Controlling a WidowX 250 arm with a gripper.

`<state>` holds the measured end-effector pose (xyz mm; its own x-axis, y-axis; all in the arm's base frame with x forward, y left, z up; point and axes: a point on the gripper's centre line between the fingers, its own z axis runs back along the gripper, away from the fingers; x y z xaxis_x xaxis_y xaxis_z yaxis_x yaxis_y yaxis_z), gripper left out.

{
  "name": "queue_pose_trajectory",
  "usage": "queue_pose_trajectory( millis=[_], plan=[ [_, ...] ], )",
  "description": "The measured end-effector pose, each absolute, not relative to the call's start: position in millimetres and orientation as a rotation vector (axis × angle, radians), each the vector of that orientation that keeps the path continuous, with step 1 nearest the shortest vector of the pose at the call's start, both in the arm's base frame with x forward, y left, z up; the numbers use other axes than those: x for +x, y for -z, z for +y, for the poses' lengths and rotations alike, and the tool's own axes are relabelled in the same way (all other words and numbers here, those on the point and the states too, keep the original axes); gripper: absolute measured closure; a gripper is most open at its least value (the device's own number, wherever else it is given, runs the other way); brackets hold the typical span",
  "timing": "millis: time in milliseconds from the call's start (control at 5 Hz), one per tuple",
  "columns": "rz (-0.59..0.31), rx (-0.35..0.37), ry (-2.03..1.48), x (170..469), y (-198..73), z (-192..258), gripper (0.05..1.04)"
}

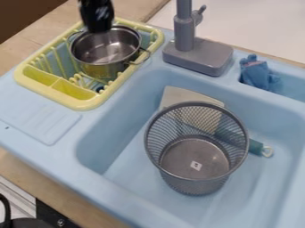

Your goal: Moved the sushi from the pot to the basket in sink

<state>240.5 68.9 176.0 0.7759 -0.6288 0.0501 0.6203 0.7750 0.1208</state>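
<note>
At the top edge, left of the middle, the black gripper (97, 20) hangs over the far rim of a metal pot (95, 50) and hides part of that rim. Shiny bare metal shows inside the pot, which stands in the yellow dish rack. A grey wire-mesh basket (196, 183) stands upright in the blue sink (128, 149), open at the top. On its bottom lies a small pale square with a dark mark; I cannot tell if this is a label or a piece of food.
A yellow dish rack (77, 95) surrounds the pot. The grey faucet (199, 55) rises to its right. Behind the basket, a flat pale utensil (179, 95) with a teal handle (255, 147) lies in the sink. A blue crumpled object (255, 73) sits in the small compartment at right.
</note>
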Motion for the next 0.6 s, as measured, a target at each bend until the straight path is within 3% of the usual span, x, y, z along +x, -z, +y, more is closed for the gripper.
queue_pose_trajectory(
  millis=[600],
  plan=[
    [-0.061,-0.036,1.055,195.2,-141.8,-7.3,0.634]
  ],
)
